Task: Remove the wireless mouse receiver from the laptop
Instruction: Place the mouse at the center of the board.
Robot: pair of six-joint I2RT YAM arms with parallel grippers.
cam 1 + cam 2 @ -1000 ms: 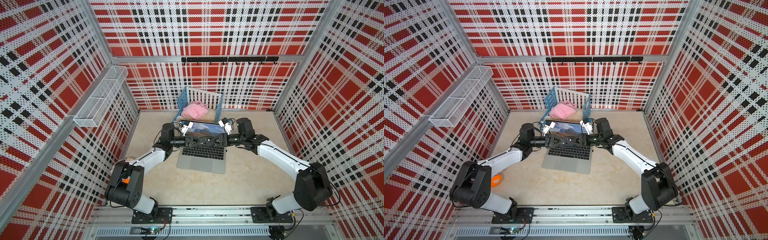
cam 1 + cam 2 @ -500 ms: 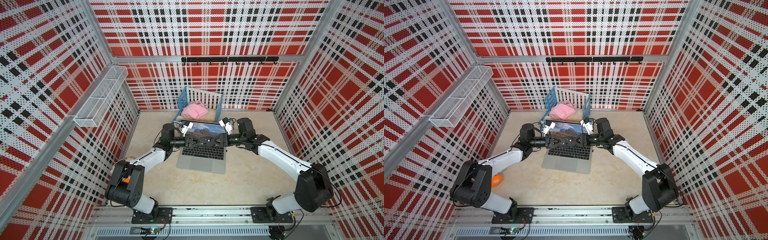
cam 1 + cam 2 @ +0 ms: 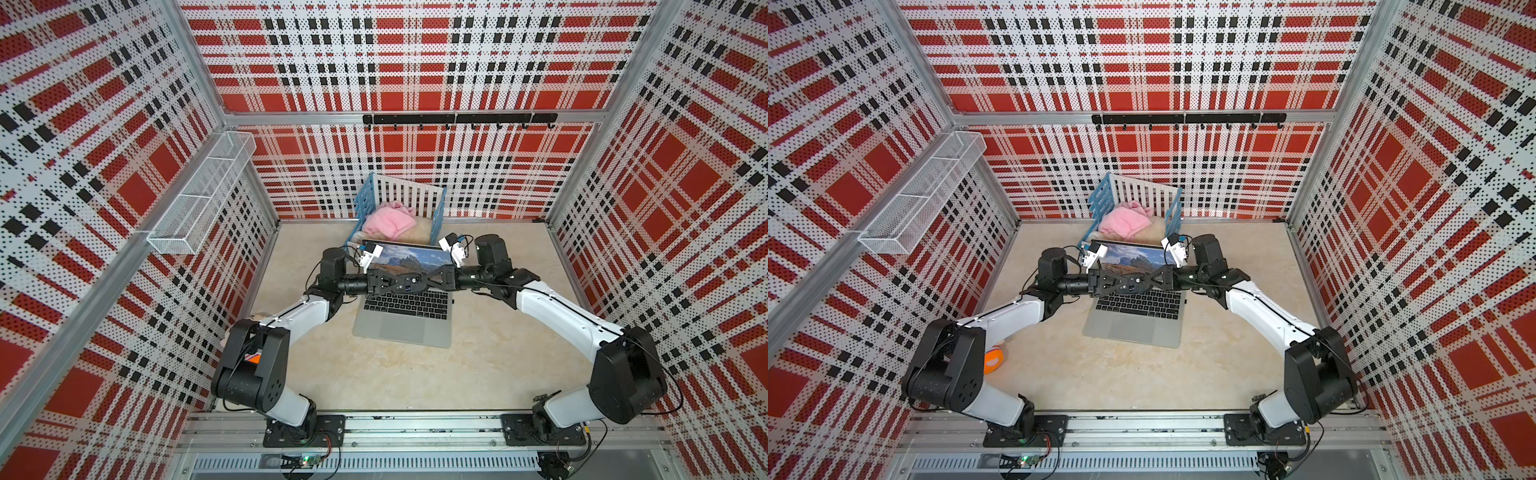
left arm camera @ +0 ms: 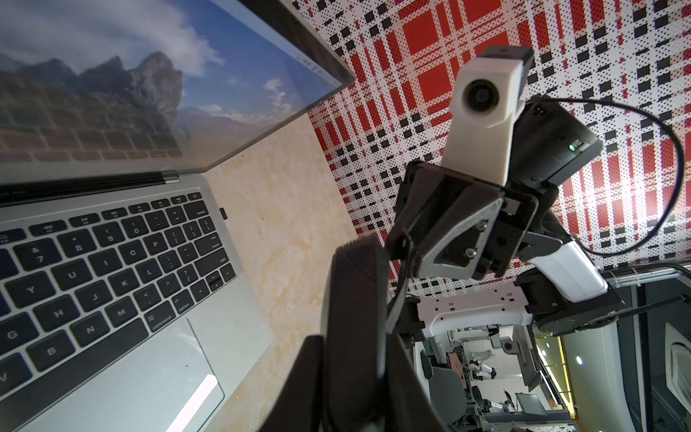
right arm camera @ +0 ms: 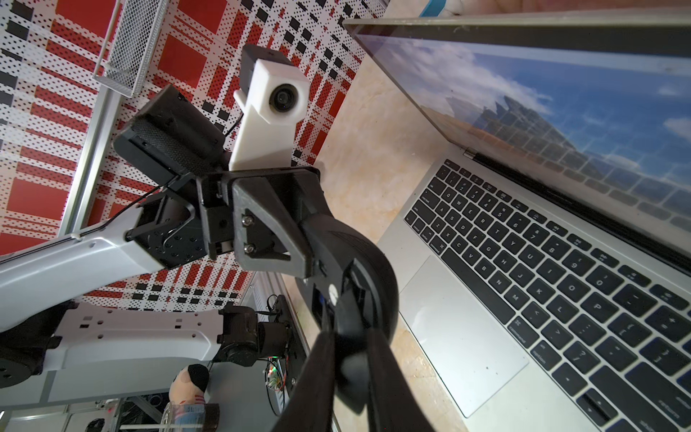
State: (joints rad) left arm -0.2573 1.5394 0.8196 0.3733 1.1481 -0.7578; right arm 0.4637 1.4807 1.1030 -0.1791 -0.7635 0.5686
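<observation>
Both white-and-black arms, left [image 3: 299,313] and right [image 3: 557,311], bent at the elbow and reaching inward, forearms level. Wrists turned so the black parallel grippers point straight at each other, tip to tip. Left gripper [image 3: 409,283] clamped on a black oval computer mouse [image 5: 359,284]. Right gripper [image 3: 420,279] narrowed, fingers [image 5: 381,374] flanking the same mouse's end; firm contact unclear.
</observation>
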